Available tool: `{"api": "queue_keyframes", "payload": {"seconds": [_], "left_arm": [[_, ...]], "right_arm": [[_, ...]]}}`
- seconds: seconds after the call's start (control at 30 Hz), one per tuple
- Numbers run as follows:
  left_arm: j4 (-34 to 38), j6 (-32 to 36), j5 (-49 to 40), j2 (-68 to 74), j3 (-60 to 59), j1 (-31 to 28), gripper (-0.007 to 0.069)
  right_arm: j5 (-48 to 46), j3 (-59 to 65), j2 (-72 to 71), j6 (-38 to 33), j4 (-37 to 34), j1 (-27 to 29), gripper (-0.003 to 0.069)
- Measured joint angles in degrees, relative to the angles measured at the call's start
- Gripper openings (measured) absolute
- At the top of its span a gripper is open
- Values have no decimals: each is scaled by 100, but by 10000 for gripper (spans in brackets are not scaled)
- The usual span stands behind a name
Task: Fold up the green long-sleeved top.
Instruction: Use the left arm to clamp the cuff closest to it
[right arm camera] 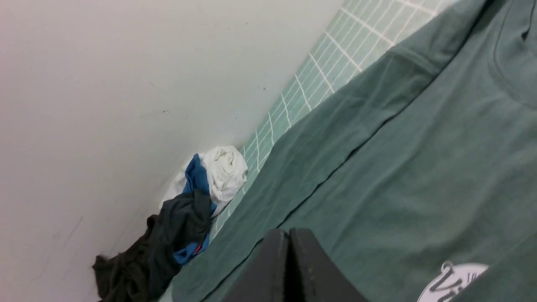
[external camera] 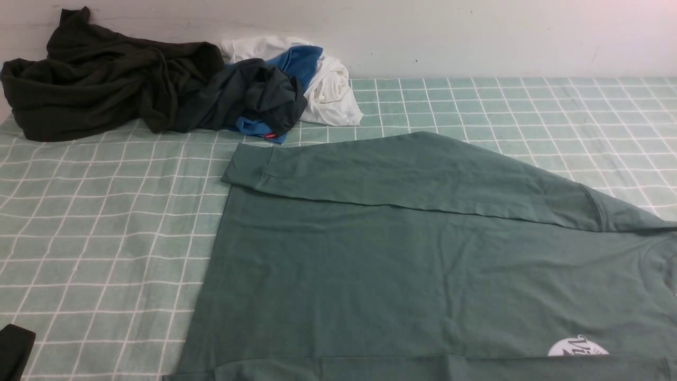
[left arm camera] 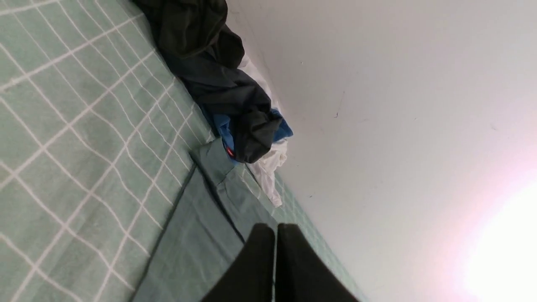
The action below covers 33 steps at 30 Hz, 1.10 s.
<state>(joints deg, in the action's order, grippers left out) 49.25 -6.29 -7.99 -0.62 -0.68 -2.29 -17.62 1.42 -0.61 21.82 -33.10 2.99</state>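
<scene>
The green long-sleeved top [external camera: 402, 264] lies flat on the checked sheet, filling the front right. One cuffed sleeve [external camera: 402, 169] is folded across its far edge, cuff at the left. The white round logo [external camera: 577, 347] shows at the near right, partly under a folded near strip. The top also shows in the left wrist view [left arm camera: 197, 247] and the right wrist view [right arm camera: 419, 167]. My left gripper [left arm camera: 275, 228] is shut and empty, raised over the sheet, left of the top. My right gripper [right arm camera: 288, 233] is shut and empty above the body, near the logo [right arm camera: 453, 281].
A very dark olive-black garment [external camera: 100, 79] is heaped at the far left by the wall. Beside it lies a dark charcoal garment [external camera: 254, 95] with blue and white cloth [external camera: 328, 90]. A dark object [external camera: 13, 349] sits at the near left corner. The green checked sheet [external camera: 106, 238] covers the surface.
</scene>
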Motion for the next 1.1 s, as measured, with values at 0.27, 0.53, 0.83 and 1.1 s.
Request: {"api": "queue_keyframes", "payload": {"seconds": [0.27, 0.53, 0.83, 1.1], "left_arm": [[-789, 2637, -1684, 1480, 1775, 0, -3], [-2822, 3711, -4597, 4655, 4589, 205, -3], [-4050, 3143, -5639, 6528, 5304, 1849, 29], [-4378, 3142, -4832, 8427, 5329, 3141, 243]], "right_arm": [[-20, -1476, 1025, -1738, 1170, 0, -14], [-2600, -4394, 4088, -2968, 2030, -171, -14], [-5214, -5006, 5570, -3259, 2024, -1477, -14], [-5235, -4816, 5709, -3514, 2012, -1944, -14]]}}
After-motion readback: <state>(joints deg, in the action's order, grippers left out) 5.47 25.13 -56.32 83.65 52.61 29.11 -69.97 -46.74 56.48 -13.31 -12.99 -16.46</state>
